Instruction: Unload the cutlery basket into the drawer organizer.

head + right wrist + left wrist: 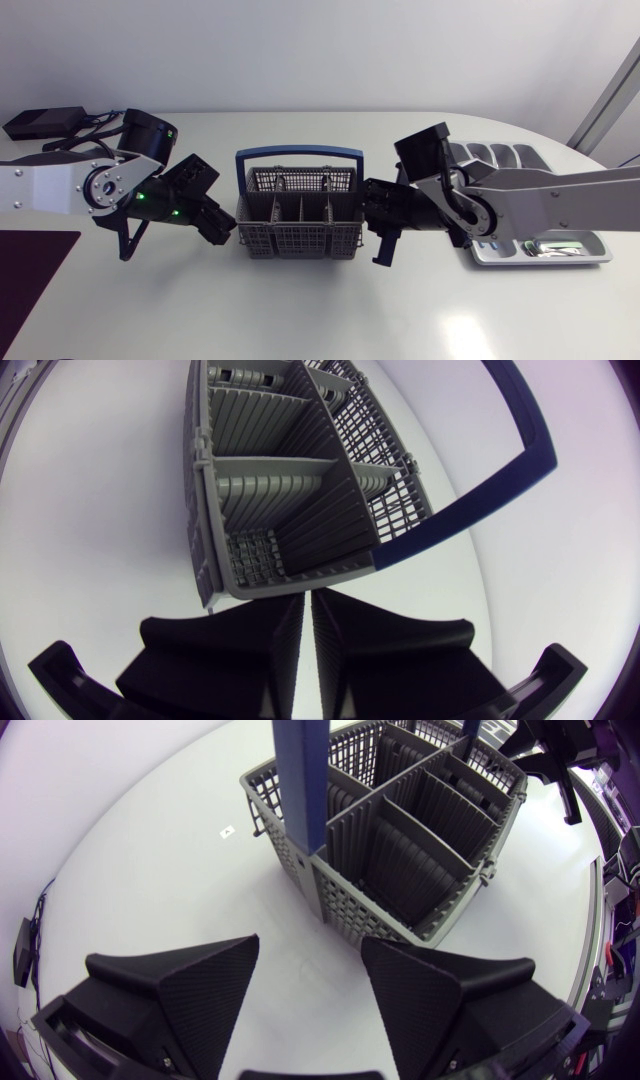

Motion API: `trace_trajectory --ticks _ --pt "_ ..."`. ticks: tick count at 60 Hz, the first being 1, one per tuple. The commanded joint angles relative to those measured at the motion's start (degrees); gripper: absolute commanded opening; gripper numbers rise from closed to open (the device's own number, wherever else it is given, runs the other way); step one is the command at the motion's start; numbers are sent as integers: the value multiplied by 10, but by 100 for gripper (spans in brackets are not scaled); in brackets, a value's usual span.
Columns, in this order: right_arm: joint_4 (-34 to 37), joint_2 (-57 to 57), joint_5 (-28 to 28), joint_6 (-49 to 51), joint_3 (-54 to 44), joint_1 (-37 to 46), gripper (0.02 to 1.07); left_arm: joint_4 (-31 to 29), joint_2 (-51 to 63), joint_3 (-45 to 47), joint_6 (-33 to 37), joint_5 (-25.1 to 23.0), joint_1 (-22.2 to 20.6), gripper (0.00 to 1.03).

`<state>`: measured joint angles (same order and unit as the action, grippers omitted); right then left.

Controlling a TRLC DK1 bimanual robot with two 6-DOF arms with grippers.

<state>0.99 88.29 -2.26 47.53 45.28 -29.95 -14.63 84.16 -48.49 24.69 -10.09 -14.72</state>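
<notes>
The grey cutlery basket (297, 215) with a blue handle (297, 155) stands mid-table; the compartments I can see hold no cutlery. My left gripper (215, 225) is at its left end, open, and in the left wrist view (305, 990) the basket (390, 830) lies just ahead of the spread fingers. My right gripper (385, 245) is at the basket's right end. Its fingers are shut together (308, 630) with nothing seen between them, right below the basket's end wall (290, 575). The grey drawer organizer (520, 158) lies at the right, partly hidden by my right arm, with shiny cutlery (555, 250) in its front compartment.
A black box (40, 122) with cables sits at the back left corner. A dark mat (30, 275) lies at the front left edge. My right arm's links cross over the organizer's left part.
</notes>
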Motion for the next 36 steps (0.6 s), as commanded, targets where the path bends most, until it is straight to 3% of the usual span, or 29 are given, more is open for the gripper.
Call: trace_trajectory --ticks 1,11,20,26,30,35,36 --pt "-13 -14 -3 -16 -15 -5 15 7 -6 2 11 -13 -1 73" --pt "-13 -22 5 -14 -19 -2 15 5 -14 3 10 -12 0 73" --pt "-13 -49 17 -12 -32 11 20 0 -38 9 17 -12 28 77" --pt "-12 -74 20 -12 -41 32 39 0 -71 20 19 -11 49 85" --pt "-9 -91 21 -15 -48 49 60 0 -95 27 19 -11 58 90" --pt "-9 -115 21 -19 -57 71 78 0 -127 34 16 -7 65 99" --pt "-9 -123 21 -22 -60 76 86 0 -132 35 15 -7 67 99"
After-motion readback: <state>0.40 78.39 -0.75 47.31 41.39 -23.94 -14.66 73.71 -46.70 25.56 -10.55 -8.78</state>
